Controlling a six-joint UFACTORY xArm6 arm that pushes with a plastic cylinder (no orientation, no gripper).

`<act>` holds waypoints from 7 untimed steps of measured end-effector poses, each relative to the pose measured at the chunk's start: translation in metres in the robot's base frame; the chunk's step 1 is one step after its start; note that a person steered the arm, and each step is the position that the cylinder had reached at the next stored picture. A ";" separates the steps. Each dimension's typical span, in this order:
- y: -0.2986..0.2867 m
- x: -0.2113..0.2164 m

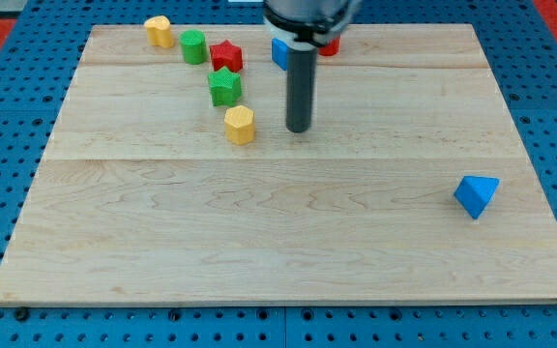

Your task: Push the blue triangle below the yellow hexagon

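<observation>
The blue triangle (476, 195) lies near the wooden board's right edge, at mid height in the view. The yellow hexagon (240, 125) sits left of the board's middle, toward the top. My tip (299, 129) rests on the board just to the right of the yellow hexagon, a small gap apart, and far to the left of the blue triangle. The dark rod rises from the tip toward the view's top.
A green star (225, 86) sits just above the yellow hexagon. A red star (226, 55), a green cylinder (193, 46) and a yellow block (159, 31) lie at the top left. A blue block (280, 51) and a red block (330, 44) are partly hidden behind the rod.
</observation>
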State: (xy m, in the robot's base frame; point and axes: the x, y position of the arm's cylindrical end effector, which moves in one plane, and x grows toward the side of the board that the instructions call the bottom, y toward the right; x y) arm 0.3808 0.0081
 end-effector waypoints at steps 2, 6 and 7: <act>-0.040 0.012; 0.268 0.078; 0.244 0.133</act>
State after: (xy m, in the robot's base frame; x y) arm 0.5142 0.2524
